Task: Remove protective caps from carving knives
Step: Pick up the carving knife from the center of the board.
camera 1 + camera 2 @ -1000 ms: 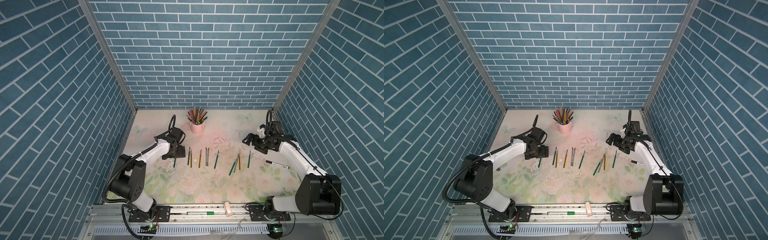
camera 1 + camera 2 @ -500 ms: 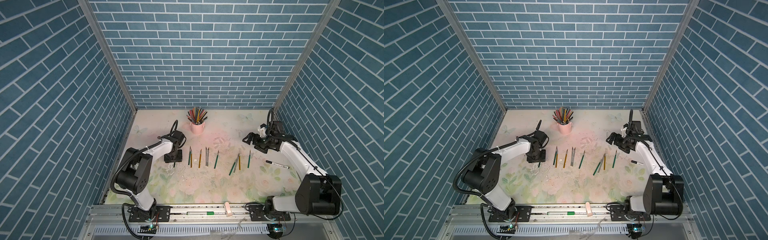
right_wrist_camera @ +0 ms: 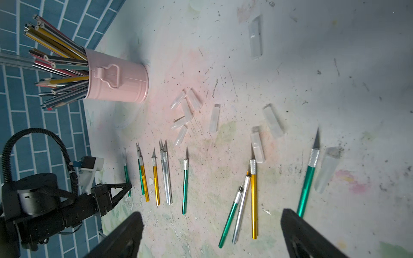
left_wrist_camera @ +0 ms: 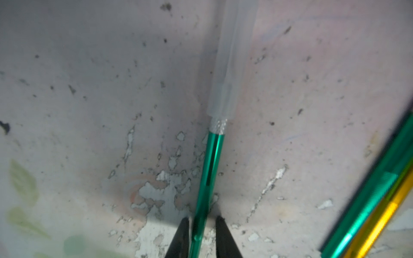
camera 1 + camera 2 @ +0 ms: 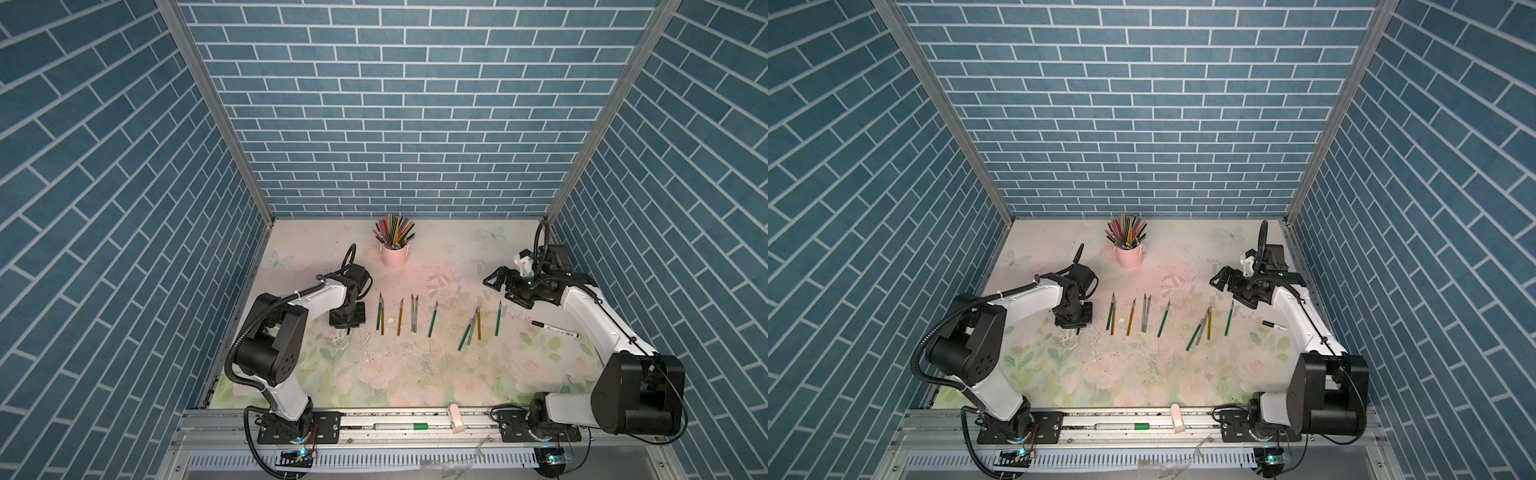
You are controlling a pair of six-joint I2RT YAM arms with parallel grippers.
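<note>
1. In both top views I see the left gripper (image 5: 348,323) (image 5: 1074,323) pointing down at the left end of the row of knives (image 5: 414,316). Its fingertips are hidden. The right gripper (image 5: 495,286) hangs spread past the right end.
2. Left wrist: fingers (image 4: 181,239) sit tight either side of the green knife (image 4: 210,167), its cap (image 4: 230,67) on. I can't tell whether they clamp it.
3. Right wrist: fingers (image 3: 125,236) are wide apart and hold nothing. Loose caps (image 3: 185,109) lie beyond the bare blades.

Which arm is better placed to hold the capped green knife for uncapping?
Left. The left gripper has its jaws either side of the green-handled carving knife, whose translucent protective cap is on. The open right gripper hovers well away from it.
</note>
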